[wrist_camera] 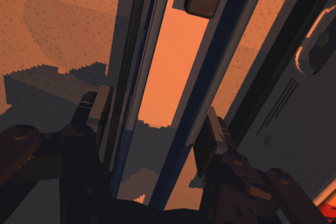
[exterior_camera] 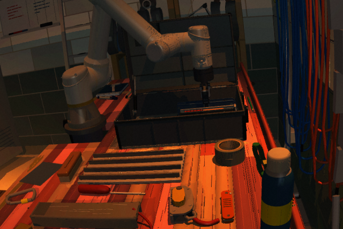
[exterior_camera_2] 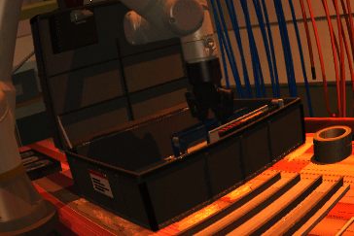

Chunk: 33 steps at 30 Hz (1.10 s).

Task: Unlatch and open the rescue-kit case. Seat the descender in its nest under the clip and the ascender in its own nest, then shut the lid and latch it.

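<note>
The long blue descender (exterior_camera: 206, 104) lies in the right half of the open black rescue-kit case (exterior_camera: 181, 115), with a grey clip bar bearing red marks (exterior_camera: 207, 109) running along its front side. The case lid (exterior_camera_2: 112, 69) stands upright behind. In the wrist camera the descender's blue rails (wrist_camera: 171, 94) run between the fingers over an orange nest floor. An orange tool (exterior_camera: 227, 205) lies apart on the bench, at the front right near a yellow-knobbed device (exterior_camera: 180, 201). My gripper (exterior_camera: 205, 96) reaches down into the case over the descender (exterior_camera_2: 228, 125); it is open and holds nothing.
The case's front wall (exterior_camera_2: 194, 180) and right wall stand close around the gripper. On the bench in front lie a slatted tray (exterior_camera: 133, 165), a tape roll (exterior_camera: 229, 151), a flask (exterior_camera: 277, 190), a red screwdriver (exterior_camera: 105, 189) and a carabiner (exterior_camera: 20, 195).
</note>
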Tool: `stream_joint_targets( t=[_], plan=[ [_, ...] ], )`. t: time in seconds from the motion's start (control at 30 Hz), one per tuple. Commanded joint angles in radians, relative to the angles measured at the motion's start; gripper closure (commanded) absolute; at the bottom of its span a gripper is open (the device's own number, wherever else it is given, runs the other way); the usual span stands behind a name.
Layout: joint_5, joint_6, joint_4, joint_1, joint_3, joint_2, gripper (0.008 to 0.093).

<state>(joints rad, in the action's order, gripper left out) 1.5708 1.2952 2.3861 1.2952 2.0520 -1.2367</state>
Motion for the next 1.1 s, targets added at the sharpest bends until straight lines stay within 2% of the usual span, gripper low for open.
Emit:
stream_joint_targets(
  t=[0.0, 0.73, 1.07],
  plan=[
    [0.0, 0.0, -0.004, 0.0, -0.002, -0.004, 0.0434],
    [0.0, 0.0, -0.177, 0.0, -0.065, -0.114, 0.0434],
    [0.0, 0.0, -0.237, 0.0, -0.092, -0.146, 0.0434]
  ],
)
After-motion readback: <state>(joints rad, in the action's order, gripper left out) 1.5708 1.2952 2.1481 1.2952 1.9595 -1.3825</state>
